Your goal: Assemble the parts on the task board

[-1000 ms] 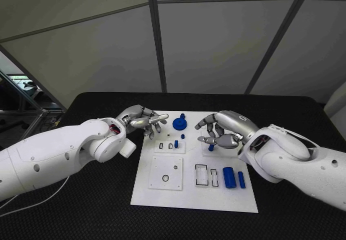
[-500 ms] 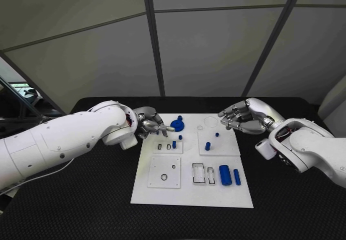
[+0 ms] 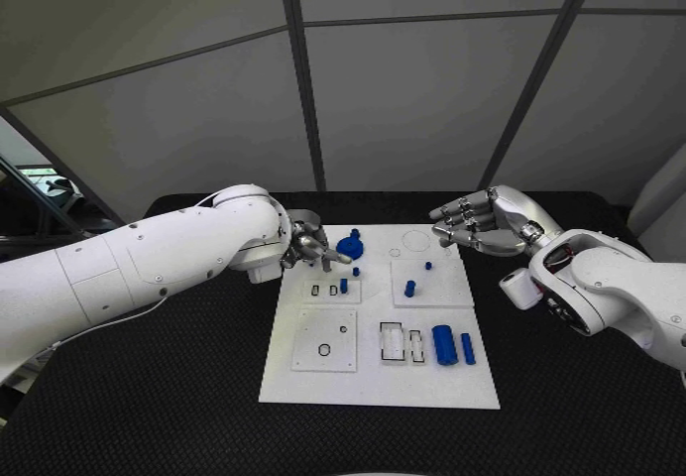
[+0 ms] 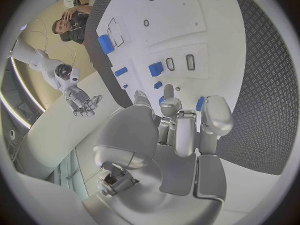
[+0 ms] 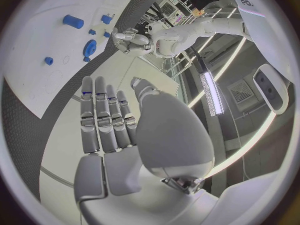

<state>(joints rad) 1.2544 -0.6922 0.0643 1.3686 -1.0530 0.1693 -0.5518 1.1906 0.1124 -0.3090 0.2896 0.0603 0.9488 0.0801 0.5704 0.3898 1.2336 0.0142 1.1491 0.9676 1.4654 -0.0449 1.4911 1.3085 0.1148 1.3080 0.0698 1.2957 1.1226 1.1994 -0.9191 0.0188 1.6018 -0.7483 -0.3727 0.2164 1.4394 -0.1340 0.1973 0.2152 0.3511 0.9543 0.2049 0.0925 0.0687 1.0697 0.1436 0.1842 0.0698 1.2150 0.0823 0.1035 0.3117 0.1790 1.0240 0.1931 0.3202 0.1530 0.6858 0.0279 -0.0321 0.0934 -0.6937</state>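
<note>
The white task board (image 3: 326, 382) lies in the middle of the table. A blue gear (image 3: 349, 245) sits at its far left, also seen as the gear (image 5: 89, 47). My left hand (image 3: 307, 249) hovers just beside that gear, its fingers (image 4: 185, 127) reaching over it with nothing gripped. A short blue peg (image 3: 410, 289) stands in the right inset plate, and smaller pegs (image 3: 343, 286) stand further left. Two blue cylinders (image 3: 445, 345) lie near the board's right edge. My right hand (image 3: 472, 226) is raised off the board's far right corner, palm (image 5: 112, 130) flat and empty.
Black textured table (image 3: 158, 397) surrounds the board on all sides. A square plate with a small hole (image 3: 327, 340) and two rectangular slots (image 3: 400, 342) occupy the board's near half. Grey wall panels stand behind the table.
My right hand has let go of the blue peg, which stands in the right plate, and drawn back to the far right corner. My left hand has edged closer to the gear.
</note>
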